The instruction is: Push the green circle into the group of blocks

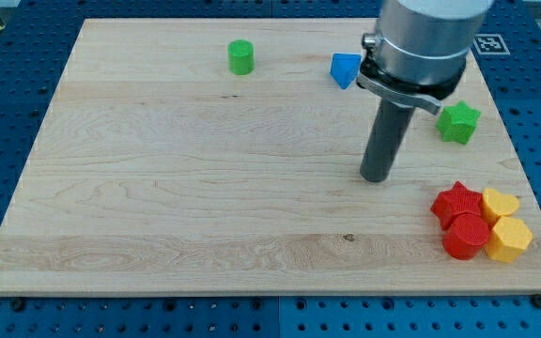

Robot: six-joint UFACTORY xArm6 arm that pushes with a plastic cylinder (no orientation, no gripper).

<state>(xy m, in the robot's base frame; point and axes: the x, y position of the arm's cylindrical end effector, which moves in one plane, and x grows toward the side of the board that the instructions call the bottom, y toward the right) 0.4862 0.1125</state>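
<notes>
My tip (377, 176) down, rod upright, arm from view's top

Bright, even light over the wooden board (205, 188); grain reads clearly, no hard glare on it. Shadows soft and short: a faint one at the base of my tip (376, 177), small dark edges under the green circle (241, 58) and the red and yellow blocks at the view's lower right. Metal housing (430, 42) above the rod shows a pale sheen. Focus sharp throughout; slight softness from low resolution
</notes>
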